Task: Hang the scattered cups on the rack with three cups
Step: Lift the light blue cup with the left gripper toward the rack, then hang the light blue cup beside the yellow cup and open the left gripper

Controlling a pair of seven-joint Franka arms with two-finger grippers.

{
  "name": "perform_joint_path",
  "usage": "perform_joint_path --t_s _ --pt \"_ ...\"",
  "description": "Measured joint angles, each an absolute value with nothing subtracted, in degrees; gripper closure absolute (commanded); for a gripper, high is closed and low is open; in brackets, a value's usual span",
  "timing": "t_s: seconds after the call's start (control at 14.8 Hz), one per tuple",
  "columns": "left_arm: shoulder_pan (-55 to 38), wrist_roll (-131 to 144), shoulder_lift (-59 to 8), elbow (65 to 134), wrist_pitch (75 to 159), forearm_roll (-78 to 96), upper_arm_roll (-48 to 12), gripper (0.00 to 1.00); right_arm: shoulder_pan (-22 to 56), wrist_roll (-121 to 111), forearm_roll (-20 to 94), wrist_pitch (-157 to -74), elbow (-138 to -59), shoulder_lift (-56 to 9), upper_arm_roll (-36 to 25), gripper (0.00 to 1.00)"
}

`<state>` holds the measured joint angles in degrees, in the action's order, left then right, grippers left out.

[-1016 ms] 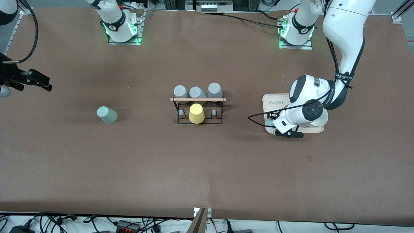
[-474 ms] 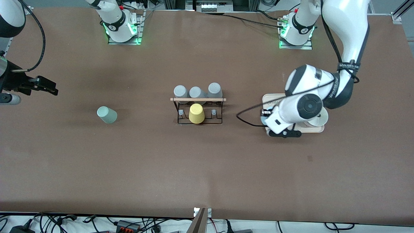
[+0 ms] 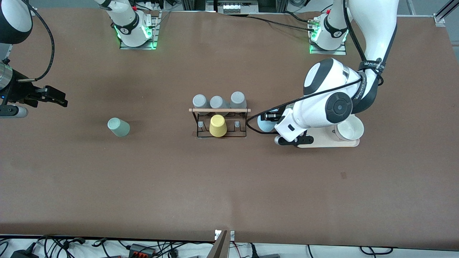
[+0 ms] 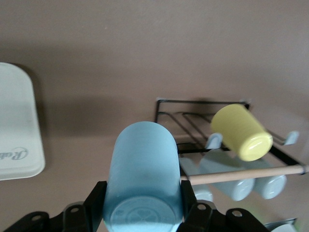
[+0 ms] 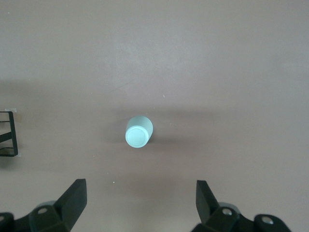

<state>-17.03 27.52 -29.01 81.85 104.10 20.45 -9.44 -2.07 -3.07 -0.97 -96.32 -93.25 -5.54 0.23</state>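
Note:
My left gripper point(image 3: 269, 119) is shut on the light blue cup point(image 3: 263, 125) and holds it in the air just beside the rack point(image 3: 219, 123), toward the left arm's end. In the left wrist view the blue cup point(image 4: 143, 174) sits between the black fingers point(image 4: 95, 203), with the black wire rack point(image 4: 193, 121) and its wooden rod point(image 4: 246, 174) past it. The pale mint cup point(image 3: 118, 127) lies on the table toward the right arm's end. My right gripper point(image 3: 55, 97) is open and empty, up in the air; its wrist view shows the mint cup point(image 5: 138, 133) beneath the gripper point(image 5: 140, 198).
A yellow cup point(image 3: 217, 125) hangs on the rack's nearer row and three grey cups point(image 3: 218, 102) on its farther row. A cream tray point(image 3: 322, 142) with a white bowl point(image 3: 348, 129) lies toward the left arm's end, under the left arm.
My left gripper has lifted the blue cup off the tray and carried it toward the rack. My right gripper has moved slightly toward the mint cup.

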Motion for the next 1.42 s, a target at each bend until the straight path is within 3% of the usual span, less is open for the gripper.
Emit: perform_joint_path --t_s 0.54,1.02,1.29,1.42 --pt "-22.4 35.9 -36.8 72.9 109.5 20.8 -9.6 0.99 -2.1 -3.1 -1.0 -95.7 -93.5 -10.1 0.2 0.00" --pt "-26.3 36.8 -39.5 72.0 109.4 17.5 -9.2 0.99 -2.1 -3.0 -0.9 -94.0 -93.4 -10.0 0.2 0.00" --pt "-27.6 36.8 -41.0 72.0 109.2 15.8 -9.1 0.93 -2.1 -3.0 0.0 -93.8 -93.4 -10.0 0.2 0.00" --pt "-28.0 36.8 -42.5 72.0 109.3 12.3 -9.1 0.80 -2.1 -3.0 0.6 -93.7 -93.4 -10.1 0.2 0.00"
